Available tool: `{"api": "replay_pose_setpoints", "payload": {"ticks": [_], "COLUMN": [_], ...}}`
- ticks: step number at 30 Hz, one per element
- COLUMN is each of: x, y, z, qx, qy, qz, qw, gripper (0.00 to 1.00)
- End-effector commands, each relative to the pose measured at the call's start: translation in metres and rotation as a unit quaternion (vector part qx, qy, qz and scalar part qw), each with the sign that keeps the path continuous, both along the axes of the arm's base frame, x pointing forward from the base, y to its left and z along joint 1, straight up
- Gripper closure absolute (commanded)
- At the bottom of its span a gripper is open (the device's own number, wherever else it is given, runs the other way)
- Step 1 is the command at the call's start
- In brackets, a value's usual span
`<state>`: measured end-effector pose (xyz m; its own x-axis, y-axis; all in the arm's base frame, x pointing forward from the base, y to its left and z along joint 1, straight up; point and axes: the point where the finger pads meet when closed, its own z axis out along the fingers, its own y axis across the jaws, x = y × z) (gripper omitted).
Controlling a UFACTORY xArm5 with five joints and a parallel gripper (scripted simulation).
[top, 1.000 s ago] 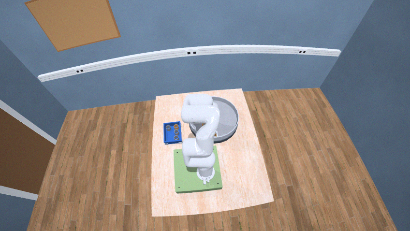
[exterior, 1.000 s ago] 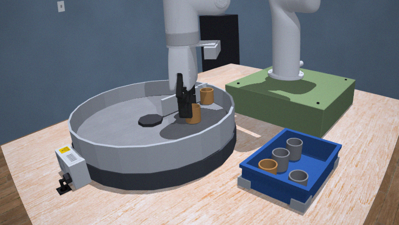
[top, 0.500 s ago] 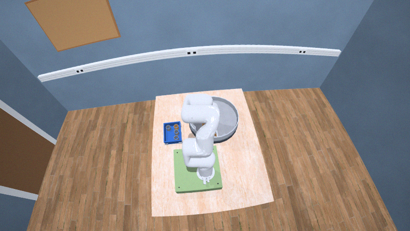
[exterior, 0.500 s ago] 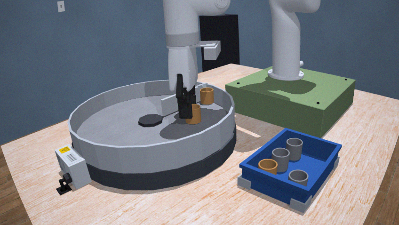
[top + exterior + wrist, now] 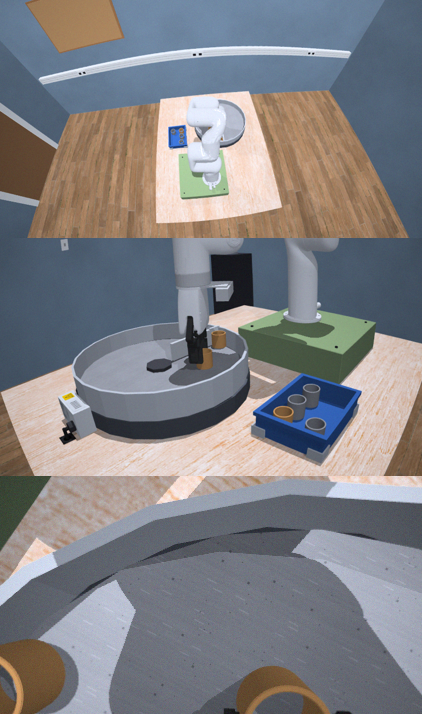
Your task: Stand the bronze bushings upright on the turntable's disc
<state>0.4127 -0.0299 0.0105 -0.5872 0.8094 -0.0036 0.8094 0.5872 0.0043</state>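
Observation:
My gripper (image 5: 197,355) is low over the turntable's grey disc (image 5: 127,371), near its right side. Its black fingers stand slightly open around a bronze bushing (image 5: 205,358), which stands upright on the disc; it also shows at the bottom edge of the wrist view (image 5: 280,691). A second bronze bushing (image 5: 218,339) stands upright on the disc behind it, and shows at the left of the wrist view (image 5: 27,676). The dark hub (image 5: 158,365) lies to the left, apart from both. The blue crate (image 5: 307,412) holds one bronze bushing (image 5: 283,413) and three steel bushings (image 5: 296,406).
The turntable has a raised grey rim (image 5: 165,385) and a thin upright divider (image 5: 178,347) by the gripper. A small control box (image 5: 76,411) sits at its front left. The arm's green base block (image 5: 307,341) stands behind the crate.

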Motion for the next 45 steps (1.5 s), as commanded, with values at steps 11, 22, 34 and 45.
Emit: {"api": "replay_pose_setpoints", "payload": {"ticks": [11, 22, 34, 45], "x": [0.001, 0.001, 0.001, 0.001], "y": [0.000, 0.000, 0.000, 0.000], "z": [0.001, 0.001, 0.026, 0.056], "qx": [0.000, 0.000, 0.000, 0.000], "qy": [-0.002, -0.002, -0.002, -0.002], "qz": [0.000, 0.000, 0.000, 0.000], "qw": [1.000, 1.000, 1.000, 1.000], "gripper": [0.51, 0.51, 0.51, 0.51]}}
